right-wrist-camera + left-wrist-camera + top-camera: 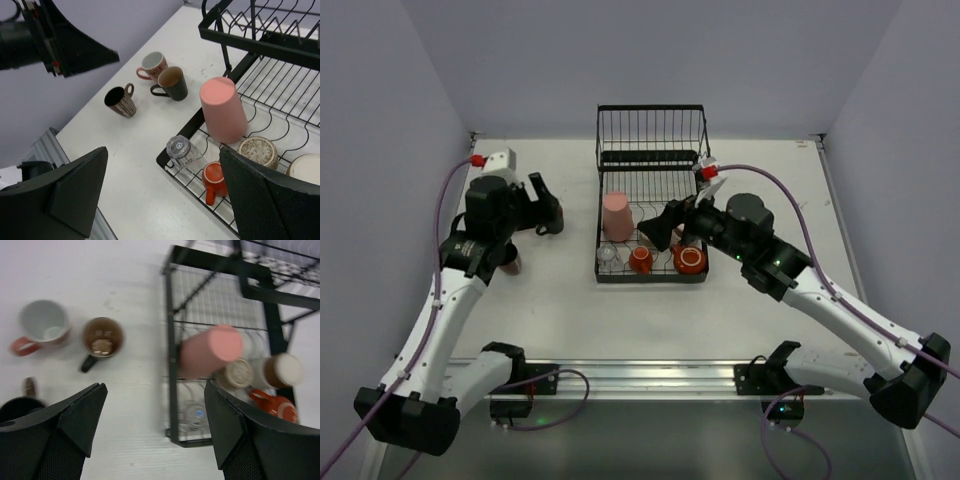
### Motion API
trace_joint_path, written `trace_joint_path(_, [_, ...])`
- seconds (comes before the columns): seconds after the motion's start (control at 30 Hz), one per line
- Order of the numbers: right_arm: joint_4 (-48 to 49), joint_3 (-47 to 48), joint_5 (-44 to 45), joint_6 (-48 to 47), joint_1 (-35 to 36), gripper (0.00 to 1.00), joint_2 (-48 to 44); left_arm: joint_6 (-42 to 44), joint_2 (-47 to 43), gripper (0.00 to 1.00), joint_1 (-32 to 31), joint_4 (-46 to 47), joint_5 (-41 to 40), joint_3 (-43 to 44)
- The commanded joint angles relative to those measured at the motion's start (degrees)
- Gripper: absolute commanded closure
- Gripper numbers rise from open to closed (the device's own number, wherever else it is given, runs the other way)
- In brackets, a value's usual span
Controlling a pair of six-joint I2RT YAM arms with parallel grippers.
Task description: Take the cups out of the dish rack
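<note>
Table (135, 165): striped mug (121, 101) whole, right wrist.

Table (135, 150) free between mugs (170, 82) and dish rack (260, 47); pink tumbler (222, 110) stands at rack's left side.

a dark mug (17, 406) is half hidden behind the left gripper's (155, 387) finger.

Bright even light, soft faint shadows, left wrist view blurred, others sharp
</note>
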Motion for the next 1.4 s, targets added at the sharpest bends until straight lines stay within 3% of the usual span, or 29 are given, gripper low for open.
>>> trace_joint_path(0.0, [4.59,-2.75,3.77,1.92,0.18,0.05,-4.94,-4.11,0.81,0.13,-11.84,6.49,4.96,-0.75])
trace_joint_path(0.17, [5.13,-6.88,5.8,3.24,0.18,0.05,-11.88,-4.38,6.25,0.06,-21.63,17.74,-0.49,-2.24])
trace_joint_path(0.37, [5.05,-9.7,6.33,3.42,0.09,0.05,-15.4,-2.45,14.69,0.04,-26.21,26.72,-4.61,-2.86])
trace_joint_path(1.07, [5.31,-10.93,4.57,1.49,0.09,0.05,-13.47,5.73,34.12,0.04,-27.89,39.02,-19.12,1.53])
trace_joint_path(1.13, [5.48,-11.02,4.31,1.57,0.09,0.05,-13.21,6.08,34.74,0.09,-27.98,39.99,-18.86,1.62])
trace_joint_path(1.37, [6.1,-10.93,3.6,2.36,0.09,0.06,-12.95,6.26,32.81,0.49,-27.98,41.05,-17.54,0.13])
